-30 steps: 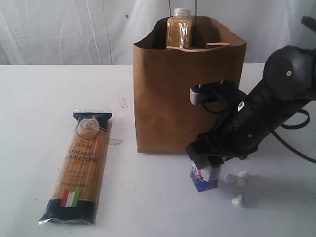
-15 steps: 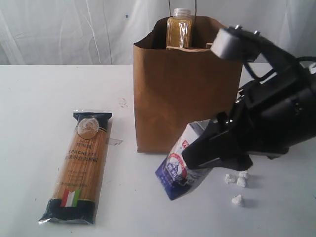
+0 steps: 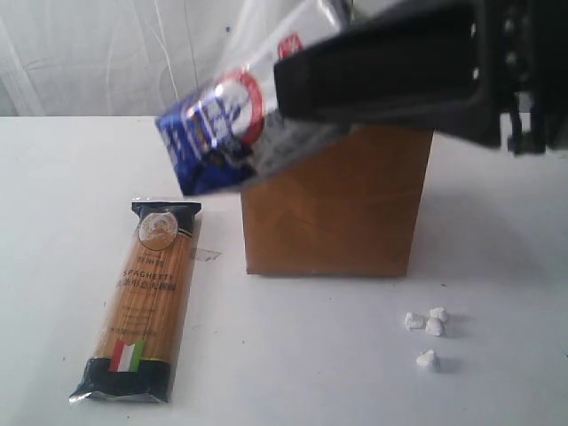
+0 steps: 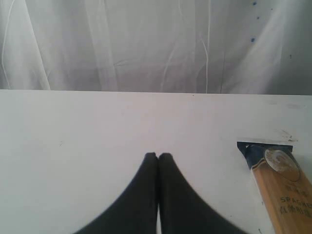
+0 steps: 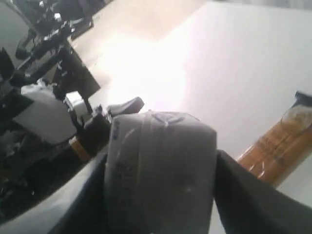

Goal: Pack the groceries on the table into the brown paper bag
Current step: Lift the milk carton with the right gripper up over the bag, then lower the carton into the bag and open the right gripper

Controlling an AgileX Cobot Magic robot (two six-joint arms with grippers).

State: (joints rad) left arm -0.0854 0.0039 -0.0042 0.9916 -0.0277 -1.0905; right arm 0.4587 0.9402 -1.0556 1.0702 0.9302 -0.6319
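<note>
My right gripper [image 3: 293,84] is shut on the small white-blue carton [image 3: 222,120], held high and close to the exterior camera, in front of the top of the brown paper bag [image 3: 337,213]. In the right wrist view the carton [image 5: 161,170] fills the space between both fingers. The long spaghetti packet [image 3: 146,297] with the Italian flag lies flat on the white table [image 3: 71,177] left of the bag; its dark end [image 4: 275,180] shows beside my left gripper [image 4: 158,156], which is shut and empty, well above the table. The bag's opening and its contents are hidden.
Several small white crumpled bits [image 3: 428,324] lie on the table to the front right of the bag. A scrap of tape [image 3: 206,255] sits between packet and bag. White curtain behind.
My right gripper has lifted the carton from the table in front of the bag up to bag-top height and leftward, now blocking the bag's opening. The left gripper and spaghetti packet have not moved.
</note>
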